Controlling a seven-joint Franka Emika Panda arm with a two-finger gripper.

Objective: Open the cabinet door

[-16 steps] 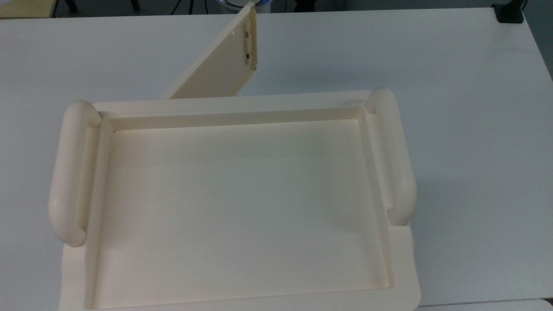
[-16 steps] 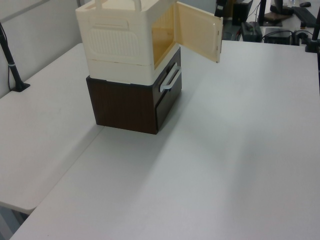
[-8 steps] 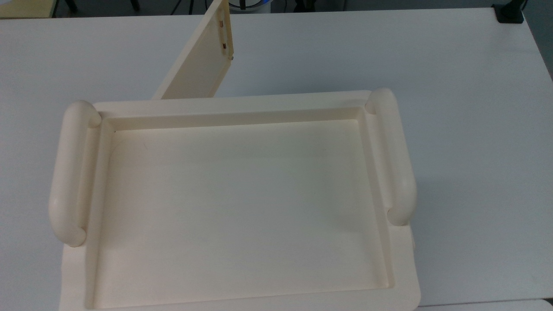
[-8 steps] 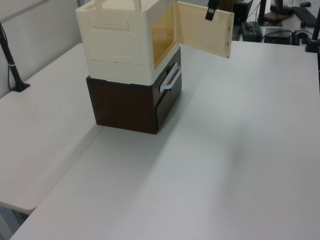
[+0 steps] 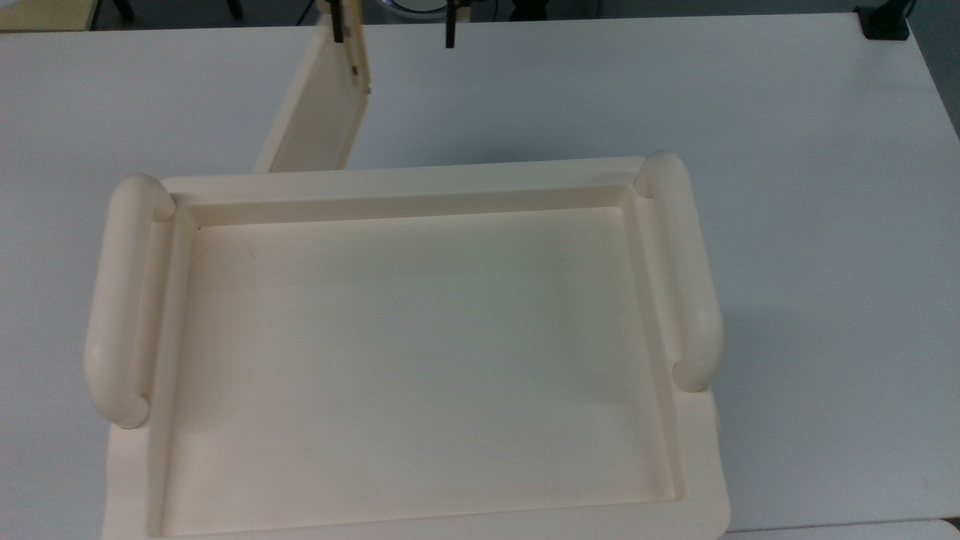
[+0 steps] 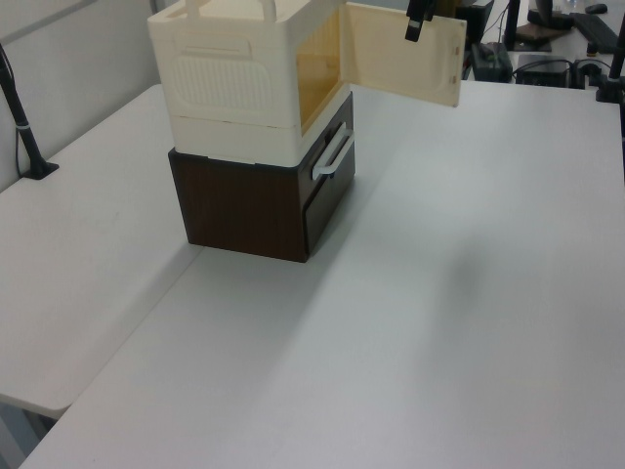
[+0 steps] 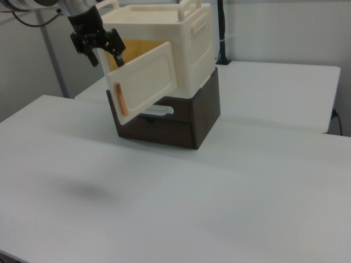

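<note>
A: Where's the cabinet door now?

B: Swung out further than a second ago. In the top view it reached toward the top view's right before; now the cabinet door stands nearly edge-on, free edge at the top of the frame. Left view agrees: the panel sticks out from the cream cabinet, wider than half a second back.

A: End effector?

B: I see the end effector in the right view, just behind the door's upper free corner, jaws spread apart, gripping nothing. In the top view two dark fingertips came into frame; a second ago none were there. One sits at the door's top edge, the other well to the top view's right (touching or not, I can't tell).

A: Anything else moved?

B: No. Cream cabinet sits on the dark brown drawer unit, same spot on the white surface. Copper fittings run along the door's free edge, right view.
</note>
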